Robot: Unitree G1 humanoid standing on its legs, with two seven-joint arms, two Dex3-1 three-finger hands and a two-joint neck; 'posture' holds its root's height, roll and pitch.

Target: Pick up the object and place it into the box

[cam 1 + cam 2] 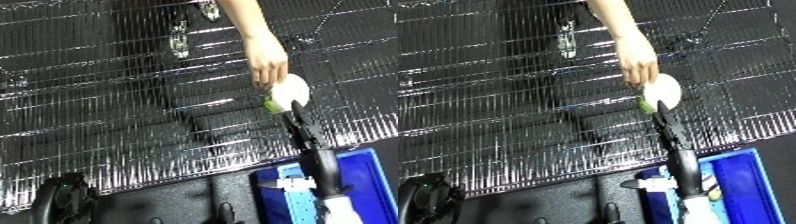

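A shiny metal wire rack fills most of the view, its glints running in close lines from side to side. Along the bottom edge sits bare black structure, and at lower right the corner of a blue bin (373, 175) pokes in.

A person's hand (265, 62) reaches down from the top of the frame and holds a round white object with a green patch (289, 92) at centre right, just above the rack. Directly below it, the robot's right hand (300, 124) stretches up from the lower right, its black fingers extended and drawn close together into a narrow point, the tips touching or nearly touching the object's lower edge. They are not curled round it; I would call that hand straight, holding nothing yet. The forearm runs in a steep line back over the bin.

So the object lies straight ahead of the fingertips, up-frame, and the bin sits behind the wrist. The object looks roughly round, with no clear long axis. The left hand shows at the lower left edge of both views.
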